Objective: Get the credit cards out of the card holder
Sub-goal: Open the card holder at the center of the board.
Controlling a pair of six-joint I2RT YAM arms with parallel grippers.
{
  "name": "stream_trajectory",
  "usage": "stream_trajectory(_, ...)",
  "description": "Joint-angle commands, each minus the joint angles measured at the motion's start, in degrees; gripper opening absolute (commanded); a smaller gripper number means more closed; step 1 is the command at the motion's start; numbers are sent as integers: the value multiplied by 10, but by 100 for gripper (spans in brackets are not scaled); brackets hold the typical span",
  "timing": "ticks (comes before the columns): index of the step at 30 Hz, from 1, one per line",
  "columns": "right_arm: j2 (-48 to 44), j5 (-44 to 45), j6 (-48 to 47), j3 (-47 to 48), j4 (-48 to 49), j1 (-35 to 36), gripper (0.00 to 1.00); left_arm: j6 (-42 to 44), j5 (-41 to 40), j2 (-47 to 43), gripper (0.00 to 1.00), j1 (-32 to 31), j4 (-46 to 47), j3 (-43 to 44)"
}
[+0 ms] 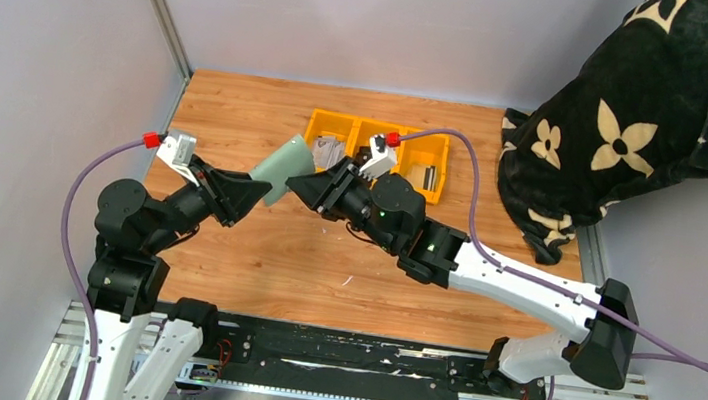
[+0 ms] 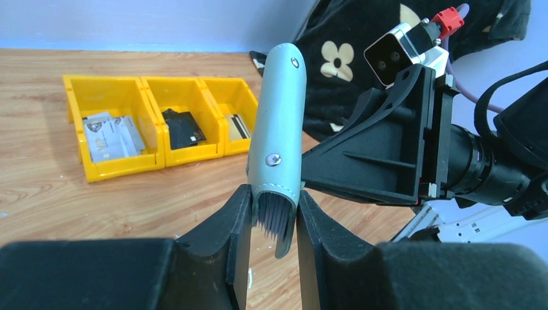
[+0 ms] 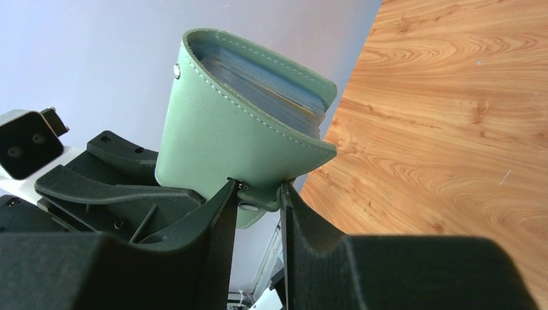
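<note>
matt leather-like card holder (image 3: 220, 129), glossy plastic bin (image 2: 123, 166), wood-grain table (image 3: 452, 129)

Robotics lab cell, grey partition walls (image 1: 44, 54), wooden table (image 1: 251, 269), mounting rail (image 1: 312, 354)

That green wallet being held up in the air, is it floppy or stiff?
Probably fairly stiff: the card holder sticks out of the left gripper without sagging. Its stitched cover bows, so it is likely somewhat flexible. The packed stack inside probably adds weight.

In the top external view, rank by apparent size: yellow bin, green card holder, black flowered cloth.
1. black flowered cloth
2. yellow bin
3. card holder, clearly smallest though held off the table, nearer the camera.
</note>
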Motion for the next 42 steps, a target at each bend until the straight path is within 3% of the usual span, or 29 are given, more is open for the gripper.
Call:
stream_trajectory(1, -13, -14, -18, -33, 25, 1, 0, -20, 43, 0, 0, -5, 54, 28)
stream_trajectory(7, -34, -43, -45, -77, 92, 1, 0, -32, 39, 5, 0, -5, 58, 32)
stream_trajectory(9, -44, -59, -57, -90, 111, 1, 14, -36, 39, 6, 0, -5, 59, 34)
stream_trajectory(11, -57, -76, -71, -105, 120, 1, 38, -40, 38, 6, 0, -5, 59, 38)
stream_trajectory(13, -67, -80, -77, -117, 119, 1, 53, -47, 40, 7, 0, -5, 62, 41)
stream_trajectory(19, -91, -72, -83, -127, 107, -3, 66, -68, 49, 8, 0, -5, 71, 50)
stream_trajectory(26, -110, -118, -112, -109, 109, -26, 66, -98, 74, 4, 0, -5, 73, 55)
stream_trajectory(39, -77, -221, -86, -91, 136, -38, 35, -132, 88, 2, 0, -5, 88, 59)
stream_trajectory(42, -78, -223, -81, -93, 137, -40, 20, -138, 90, 1, 0, -5, 89, 58)
